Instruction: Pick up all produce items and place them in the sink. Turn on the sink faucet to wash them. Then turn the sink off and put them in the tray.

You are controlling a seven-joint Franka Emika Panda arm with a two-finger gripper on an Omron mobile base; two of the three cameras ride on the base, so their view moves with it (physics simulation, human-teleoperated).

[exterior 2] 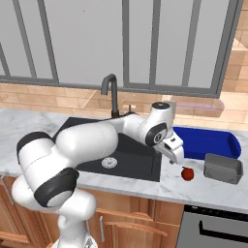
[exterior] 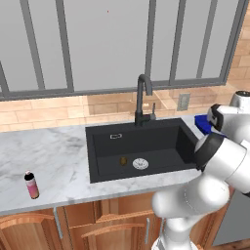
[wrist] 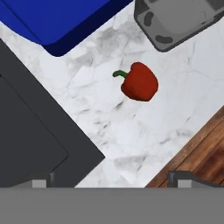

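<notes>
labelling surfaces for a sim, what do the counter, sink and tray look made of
Counter: looks like polished marble, white with grey veining. Sink: matte black, no shine, could be composite or coated metal. Tray: bright blue, uniform colour with a smooth look, probably plastic.

Red pepper [wrist: 140, 82], green stem; blue tray [wrist: 52, 22]; black sink [exterior: 139, 144].

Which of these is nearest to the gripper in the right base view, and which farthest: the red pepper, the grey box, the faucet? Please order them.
Measured from the gripper, which is open:
1. Red pepper, on the counter just below and right of the gripper.
2. Grey box, farther right, near the counter's front edge.
3. Faucet, behind the sink, up and to the left.
</notes>
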